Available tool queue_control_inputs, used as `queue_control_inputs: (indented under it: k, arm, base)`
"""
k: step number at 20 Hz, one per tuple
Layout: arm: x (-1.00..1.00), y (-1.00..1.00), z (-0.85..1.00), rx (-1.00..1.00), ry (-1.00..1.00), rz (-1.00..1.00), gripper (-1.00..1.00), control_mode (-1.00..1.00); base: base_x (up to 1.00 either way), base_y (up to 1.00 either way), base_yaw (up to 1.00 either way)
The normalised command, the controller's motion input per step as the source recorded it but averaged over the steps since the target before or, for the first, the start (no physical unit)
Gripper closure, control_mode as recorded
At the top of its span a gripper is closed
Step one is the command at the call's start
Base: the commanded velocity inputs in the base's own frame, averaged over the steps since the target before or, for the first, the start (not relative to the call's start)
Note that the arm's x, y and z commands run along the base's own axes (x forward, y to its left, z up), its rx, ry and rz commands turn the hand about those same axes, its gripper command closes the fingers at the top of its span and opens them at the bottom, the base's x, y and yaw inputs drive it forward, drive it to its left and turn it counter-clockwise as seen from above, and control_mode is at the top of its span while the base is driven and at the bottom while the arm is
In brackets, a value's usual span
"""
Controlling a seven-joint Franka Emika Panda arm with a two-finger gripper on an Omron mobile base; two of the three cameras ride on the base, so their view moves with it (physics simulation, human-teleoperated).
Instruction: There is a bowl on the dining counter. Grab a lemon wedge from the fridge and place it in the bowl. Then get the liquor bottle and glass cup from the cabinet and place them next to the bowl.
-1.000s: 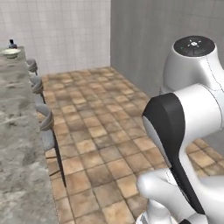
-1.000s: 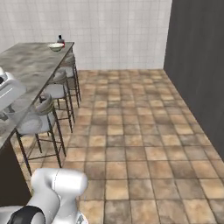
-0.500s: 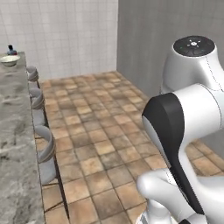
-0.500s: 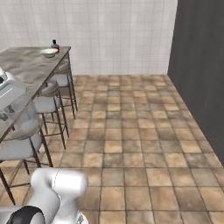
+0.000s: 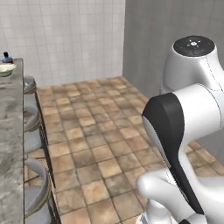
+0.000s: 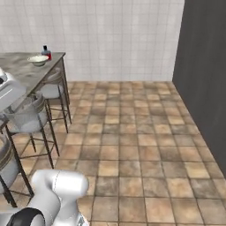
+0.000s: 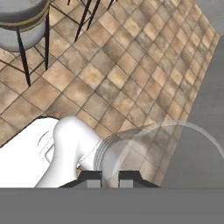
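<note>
Two dark fingertips (image 7: 89, 176) stand close together at the bottom of the hand view, the jaws narrowed on the rim of the glass cup (image 7: 162, 153), a translucent tumbler lying across the frame with its mouth toward the camera. The gripper (image 7: 109, 178) points down at the brown tiled floor (image 7: 127, 74), with a grey stool (image 7: 19, 19) at the upper left. In the left base view the arm (image 5: 183, 122) rises folded at the right, its hand cut off from sight. At the far end of the dining counter (image 6: 26, 73) tabletop sits the bowl (image 6: 38, 59), with the liquor bottle (image 6: 45, 52) just beside it near the tiled wall. The bowl's contents are too small to make out. The tumbler's far wall is hard to trace against the floor.
</note>
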Motion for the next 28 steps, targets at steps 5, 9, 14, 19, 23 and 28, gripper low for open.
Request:
queue_control_inputs:
  k: [5,9,14,19,23,28]
  arm:
    - [0.00,0.00,0.00,0.00,0.00,0.00,1.00,1.00]
    - [0.00,0.00,0.00,0.00,0.00,0.00,1.00,1.00]
    - [0.00,0.00,0.00,0.00,0.00,0.00,1.00,1.00]
    - [0.00,0.00,0.00,0.00,0.00,0.00,1.00,1.00]
    - [0.00,0.00,0.00,0.00,0.00,0.00,1.00,1.00]
    - [0.00,0.00,0.00,0.00,0.00,0.00,1.00,1.00]
  base:
    - [1.00,-0.36,0.13]
    - [1.00,-0.50,0.24]
    - [1.00,-0.56,0.30]
    - [1.00,-0.57,0.33]
    - [1.00,-0.59,0.35]
    - [0.91,-0.54,0.41]
